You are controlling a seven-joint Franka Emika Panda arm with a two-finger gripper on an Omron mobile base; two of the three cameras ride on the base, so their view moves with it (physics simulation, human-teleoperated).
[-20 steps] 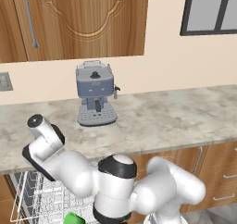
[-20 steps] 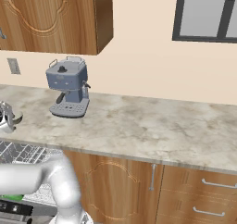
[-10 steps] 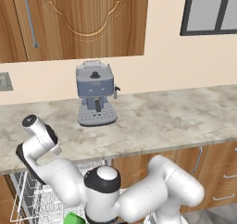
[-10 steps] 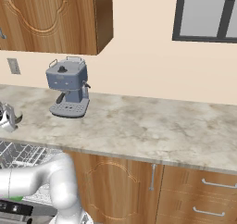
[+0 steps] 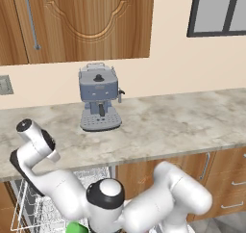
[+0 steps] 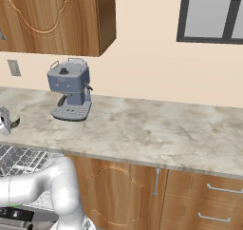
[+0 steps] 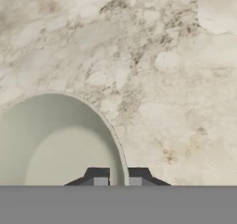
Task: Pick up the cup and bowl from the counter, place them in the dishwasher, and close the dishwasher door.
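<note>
The grey-beige bowl (image 7: 55, 144) sits on the marbled counter (image 7: 176, 79) at the lower left of the hand view. My gripper (image 7: 116, 179) is shut on the bowl's rim, one fingertip (image 7: 99, 177) inside the bowl and the other outside. The green cup (image 5: 74, 227) peeks out at the bottom of the left base view, by the white wire rack (image 5: 38, 210) of the open dishwasher, mostly hidden by my arm. The rack (image 6: 23, 160) also shows under the counter edge (image 6: 156, 162). The dishwasher door shows at the lower left of the right base view.
A grey coffee machine (image 5: 99, 103) (image 6: 70, 95) stands at the back of the counter (image 5: 168, 126). Wooden wall cabinets hang above it and a window sits at the upper right. Brown cabinet doors and drawers (image 6: 209, 200) run to the right of the dishwasher.
My arm has swung further left and its elbow has come forward over the rack. The jaws have closed, and they now pinch the bowl's rim.
</note>
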